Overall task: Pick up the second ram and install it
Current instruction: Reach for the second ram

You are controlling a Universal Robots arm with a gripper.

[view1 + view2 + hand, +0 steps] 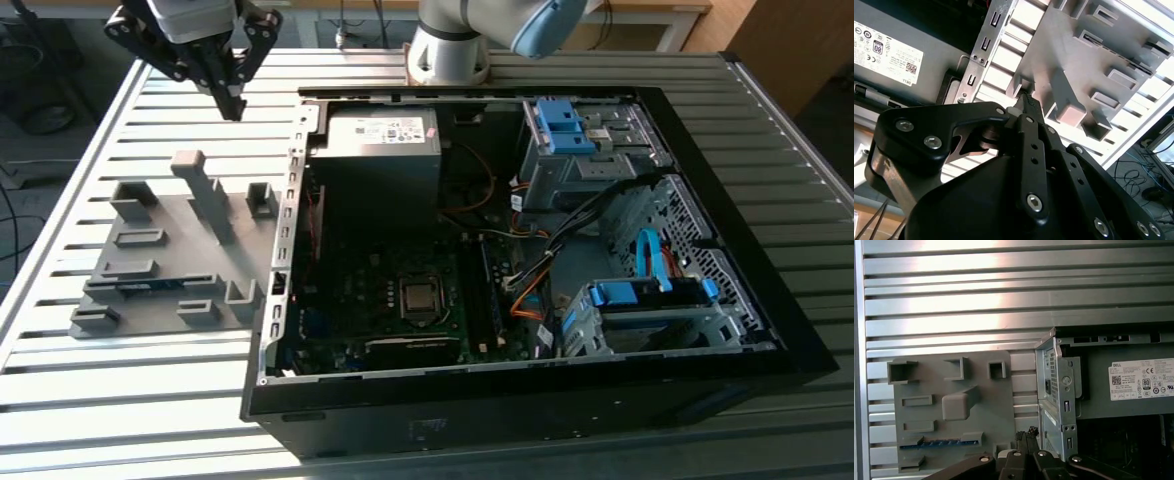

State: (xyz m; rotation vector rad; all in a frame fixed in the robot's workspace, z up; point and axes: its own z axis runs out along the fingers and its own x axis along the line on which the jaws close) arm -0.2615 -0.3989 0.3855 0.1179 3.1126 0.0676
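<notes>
1. Spanning the whole scene, the slatted metal table [80, 400] carries everything. It lies below the gripper, which hangs in the air above it.
2. The open computer case [534, 405] lies on its side, lower than the gripper and to the exterior view's right of it. Its bare metal corner frame [1056, 390] stands close beside the fingertips in the first wrist view.
3. The gray holder plate [160, 265] lies flat on the table just beside the case and beneath the gripper. In both wrist views the fingertips line up with the plate's edge that faces the case.
4. The power supply [380, 135] sits inside the case at its far end, on the case side of the gripper and below it.
5. The gripper [234, 105] has its black fingers drawn together to a point with nothing between them, and it touches nothing.
6. The second ram [939, 443], a thin blue stick, sits on edge in a slot of the holder plate. It is below the fingertips, on their side away from the case, and apart from them.
</notes>
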